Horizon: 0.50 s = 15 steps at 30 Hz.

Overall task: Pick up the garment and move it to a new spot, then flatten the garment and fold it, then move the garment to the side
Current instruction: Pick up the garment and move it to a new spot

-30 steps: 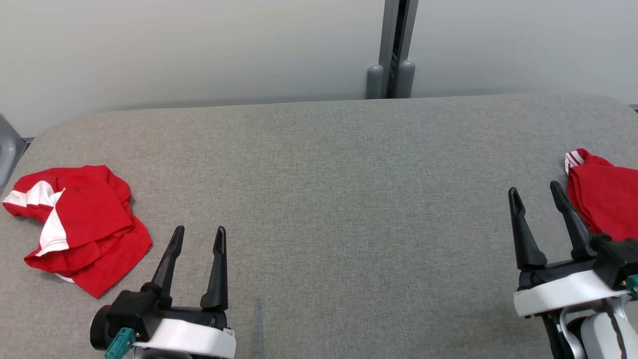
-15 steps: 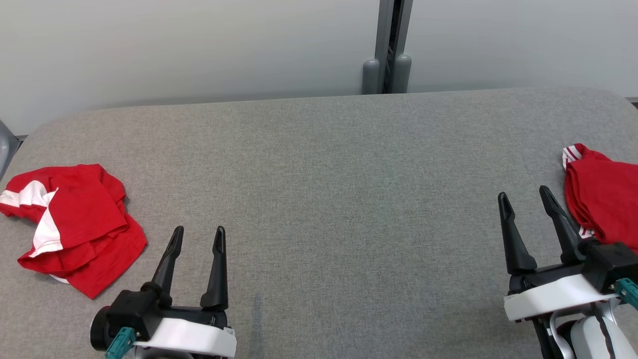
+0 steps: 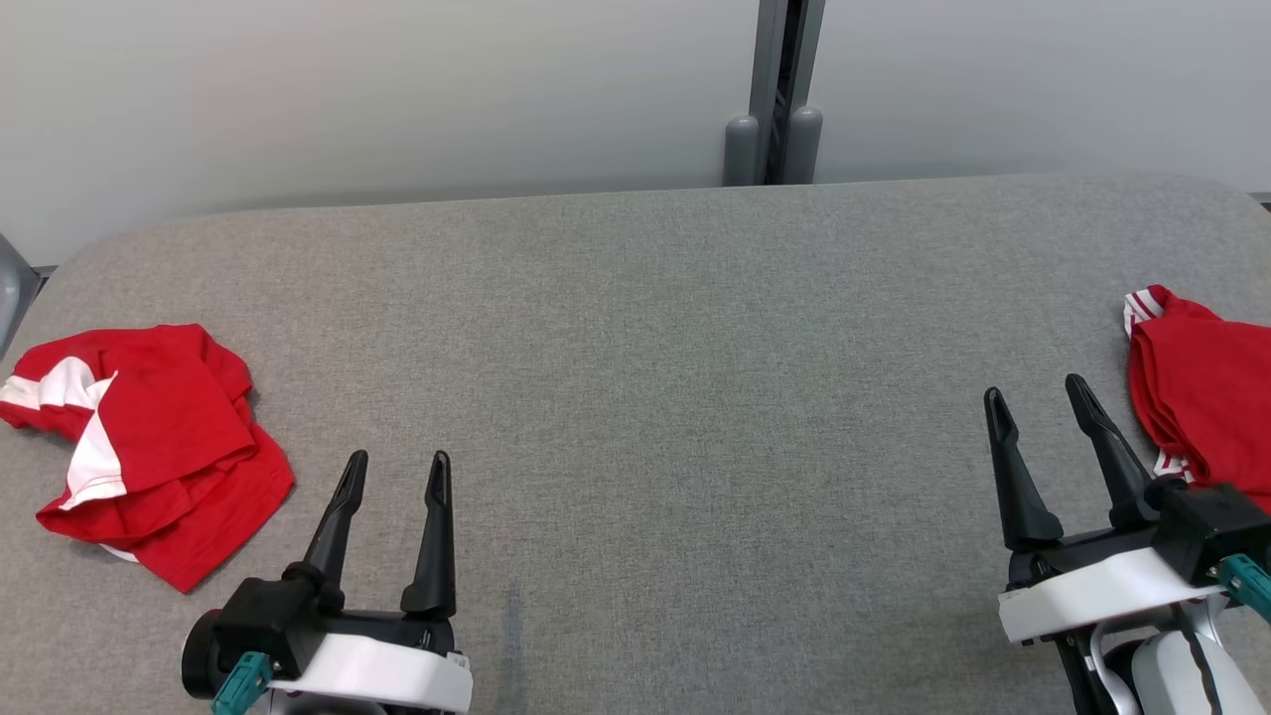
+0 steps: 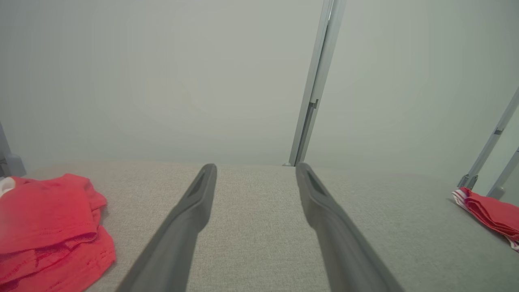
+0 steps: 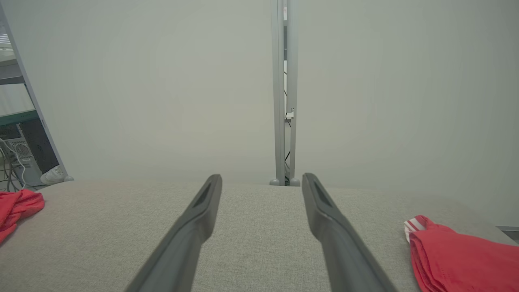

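- The left gripper [image 3: 397, 459] is nearest, at the lower left of the head view, over the table. Its two long dark fingers stand wide apart with nothing between them.
- A small sticker [image 3: 453, 657] on its white wrist band carries print too small to read. No other writing can be made out.
- The right gripper [image 3: 1035, 389] is at the lower right, its fingers also spread wide and holding nothing.
- The folded red garment with white stripes [image 3: 1201, 397] lies just beside the right gripper's outer finger, at the table's right edge.
- The crumpled red garment with white panels [image 3: 159, 447] lies in a loose heap at the table's left side, near the left gripper but apart from it.
- The grey fabric-covered table [image 3: 645, 348] stretches between the two garments, its far corners rounded.
- Beyond it are the pale wall [image 3: 397, 89] and a grey upright post [image 3: 784, 89] with two rounded feet.
- Against a second ago, the whole head view has shifted slightly, so the camera has moved.
- The right gripper now sits further left and lower in that view, a little further from the folded garment. The left gripper holds the same place, and both garments lie as they did.
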### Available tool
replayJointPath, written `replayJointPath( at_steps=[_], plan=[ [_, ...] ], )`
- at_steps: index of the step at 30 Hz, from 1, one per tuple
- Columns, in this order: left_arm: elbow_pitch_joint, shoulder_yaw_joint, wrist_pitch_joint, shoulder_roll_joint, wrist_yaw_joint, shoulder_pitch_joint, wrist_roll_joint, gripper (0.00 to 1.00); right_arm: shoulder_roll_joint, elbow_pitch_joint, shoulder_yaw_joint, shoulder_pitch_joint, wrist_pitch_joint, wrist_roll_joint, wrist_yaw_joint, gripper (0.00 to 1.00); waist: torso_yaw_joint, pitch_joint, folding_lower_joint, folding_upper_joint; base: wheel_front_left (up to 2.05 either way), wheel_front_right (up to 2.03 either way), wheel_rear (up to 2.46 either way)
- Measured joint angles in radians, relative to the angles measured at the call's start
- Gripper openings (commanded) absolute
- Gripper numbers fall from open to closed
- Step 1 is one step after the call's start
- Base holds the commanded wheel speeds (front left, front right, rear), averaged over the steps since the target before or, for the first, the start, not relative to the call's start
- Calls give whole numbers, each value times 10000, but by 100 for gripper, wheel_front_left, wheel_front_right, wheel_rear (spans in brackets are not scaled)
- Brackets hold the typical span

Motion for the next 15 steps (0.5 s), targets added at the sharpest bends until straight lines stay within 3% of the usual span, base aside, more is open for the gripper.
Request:
replayJointPath(
  at_steps=[15],
  plan=[
    [69, -40, 0, -2, -71, -77, 31, 100, -35, 69, 50, -55, 0, 82, 0, 100, 8, 226, 0, 0, 0, 0, 0]
  ],
)
